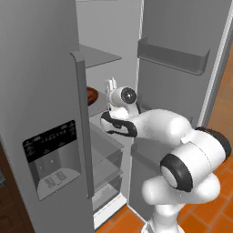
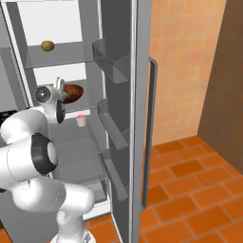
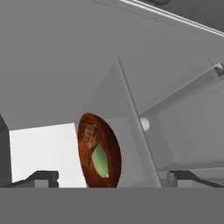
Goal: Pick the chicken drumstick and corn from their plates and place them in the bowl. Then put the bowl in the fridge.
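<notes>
Dark reddish-brown bowl (image 3: 99, 152) seen resting on fridge (image 2: 71, 57) shelf, corn (image 3: 100, 160) and chicken drumstick (image 3: 90, 136) held inside it, gripper (image 3: 111, 178) spread wide at 6 o'clock of bowl, nothing gripped.

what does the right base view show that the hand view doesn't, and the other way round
Right base view alone: a brown round item on the fridge's upper shelf, a small red-topped cup on the shelf below the bowl, the door bins and the orange floor.

Hand view alone: the drumstick inside the bowl, and the open tool straddling it.

Both: the bowl on a shelf, with the green corn in it.
</notes>
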